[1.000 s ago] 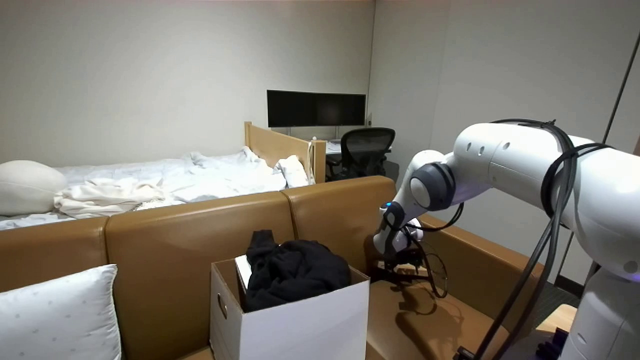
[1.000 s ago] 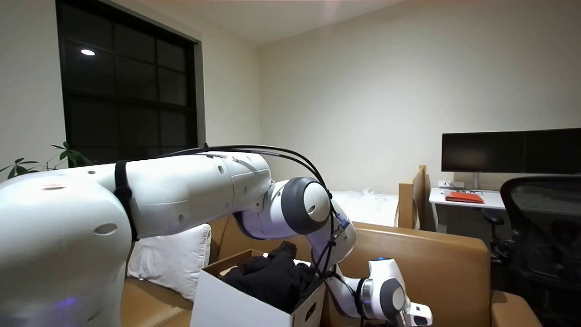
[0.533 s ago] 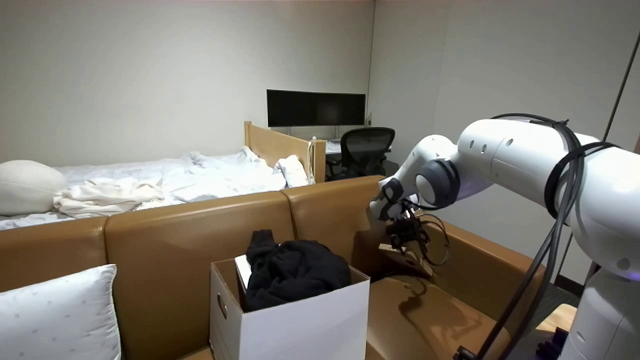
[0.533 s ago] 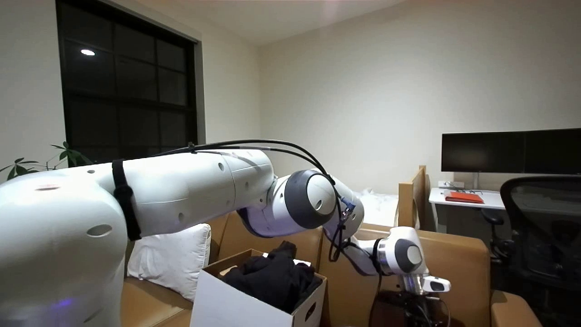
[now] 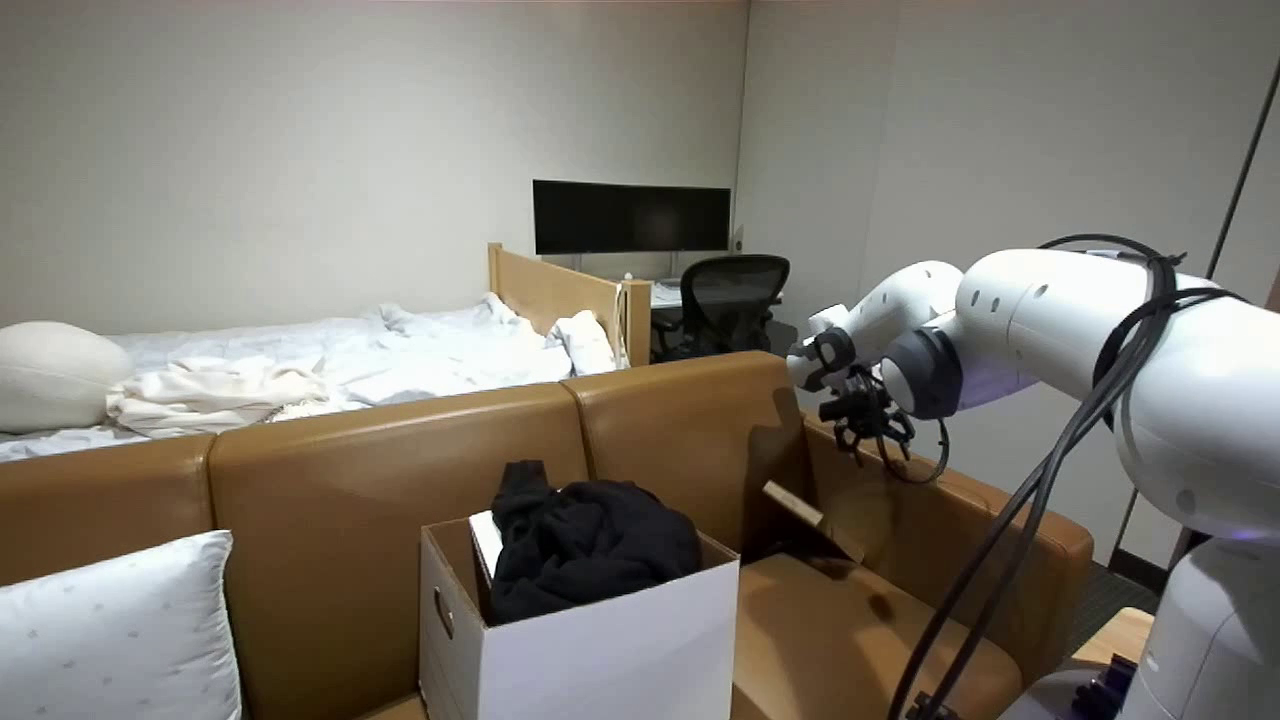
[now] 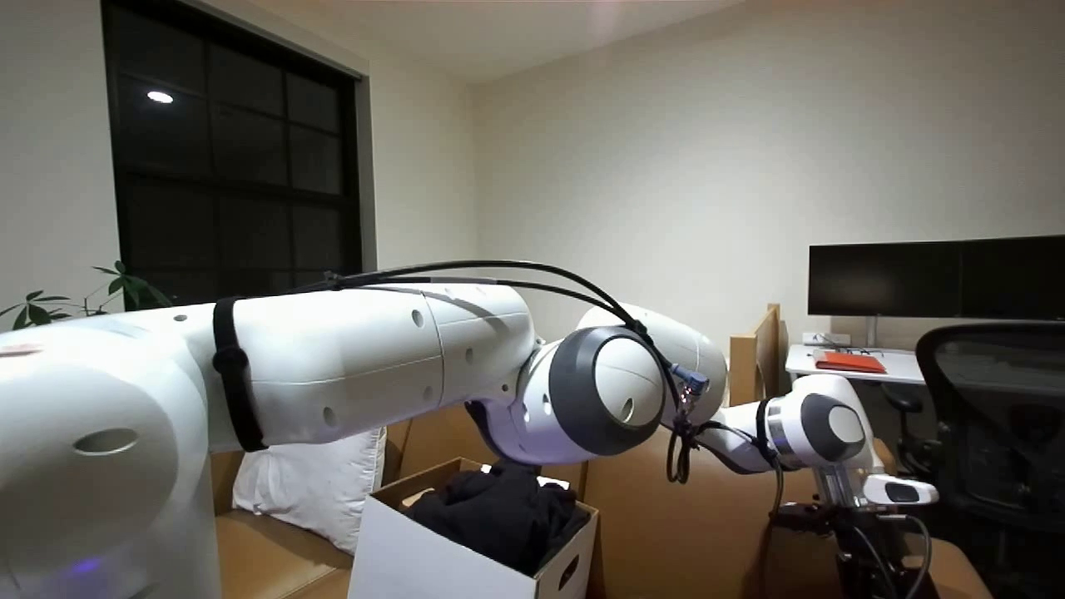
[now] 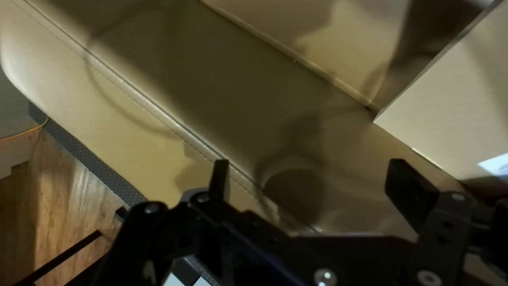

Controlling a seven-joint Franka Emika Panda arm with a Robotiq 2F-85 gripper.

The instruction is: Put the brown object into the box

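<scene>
Tan cardboard: the brown object point(image 5: 796, 503) leans tilted in the sofa point(image 5: 680, 430) corner, outside the white box point(image 5: 610, 650). I see it below the claw point(image 7: 308, 165), offset boxward; pale edge slopes toward the armrest point(image 5: 960, 540), long axis unclear. Claw spread, nothing pinched. Arm point(image 5: 1050, 320) reaches past the box, wrist bent, claw pointing down.

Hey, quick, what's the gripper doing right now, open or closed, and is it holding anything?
Gripper: open, holding nothing.
</scene>
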